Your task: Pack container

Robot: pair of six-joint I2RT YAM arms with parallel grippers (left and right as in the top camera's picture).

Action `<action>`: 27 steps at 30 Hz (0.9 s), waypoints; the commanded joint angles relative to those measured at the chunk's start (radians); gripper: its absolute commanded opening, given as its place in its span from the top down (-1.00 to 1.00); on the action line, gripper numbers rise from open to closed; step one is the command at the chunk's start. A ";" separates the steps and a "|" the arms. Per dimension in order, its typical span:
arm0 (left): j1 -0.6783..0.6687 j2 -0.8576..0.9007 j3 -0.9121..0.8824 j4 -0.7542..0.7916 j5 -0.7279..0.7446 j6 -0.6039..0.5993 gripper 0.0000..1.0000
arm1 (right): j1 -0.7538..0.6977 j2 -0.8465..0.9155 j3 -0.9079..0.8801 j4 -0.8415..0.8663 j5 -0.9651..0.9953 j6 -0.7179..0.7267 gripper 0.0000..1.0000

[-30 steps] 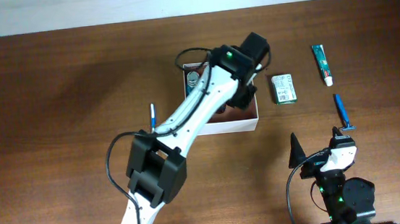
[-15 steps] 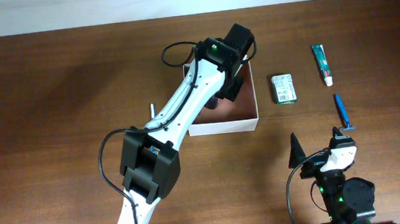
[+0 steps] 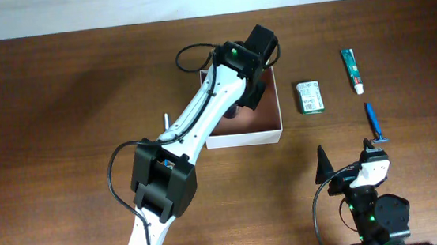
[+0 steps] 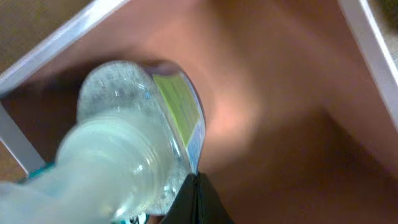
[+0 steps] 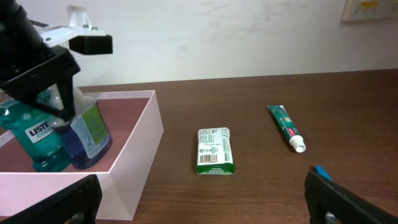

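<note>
Packing step: nudging a bottle inside the container [image 3: 244, 140], a square, shallow cardboard box with white walls and a reddish-brown inside. I judge the task roughly half done, with two bottles inside and four items outside.
Whereabouts: the container sits on the brown wooden table [image 3: 59, 113], directly under the reaching left arm.
Left arm: the left gripper [image 5: 55, 93] is down inside the container, shut, its fingertips beside a clear plastic bottle of blue liquid [image 5: 87, 134]. It is not clamped on the bottle.
Bottle: upright on the container's floor toward its left side, close against a teal mouthwash bottle [image 5: 34, 134].
Right arm: the right gripper [image 3: 348, 167] is parked well apart from the container, near-right of it, spread wide and empty.
Outside: a green rectangular packet [image 3: 309, 97] lies just right of the container. A green-and-white toothpaste tube [image 3: 351, 70] and a blue razor [image 3: 374, 121] lie farther right, and a blue-and-white item lies left of the container.
Next move: probably pushing the bottle further left, rising straight up so neither bottle tips, then fetching the packet, the item nearest the container.
</note>
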 commanded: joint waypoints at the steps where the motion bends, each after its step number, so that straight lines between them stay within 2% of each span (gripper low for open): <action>1: -0.016 -0.015 0.013 -0.029 0.012 -0.013 0.99 | -0.005 -0.010 -0.009 0.001 -0.010 0.000 -0.97; 8: -0.051 -0.110 0.077 -0.082 0.028 -0.013 0.99 | -0.005 -0.011 -0.009 0.001 -0.009 0.000 -0.97; 15: -0.055 -0.171 0.079 -0.258 0.053 -0.074 0.99 | -0.005 -0.010 -0.009 0.001 -0.010 0.000 -0.97; 18: -0.039 -0.171 0.079 -0.309 0.053 -0.080 0.99 | -0.005 -0.011 -0.009 0.001 -0.009 0.000 -0.97; 23: 0.018 -0.167 0.079 -0.338 -0.014 -0.182 0.99 | -0.005 -0.010 -0.009 0.001 -0.009 0.000 -0.97; 27: 0.084 -0.157 0.079 -0.363 0.005 -0.189 0.99 | -0.005 -0.011 -0.009 0.001 -0.009 0.000 -0.97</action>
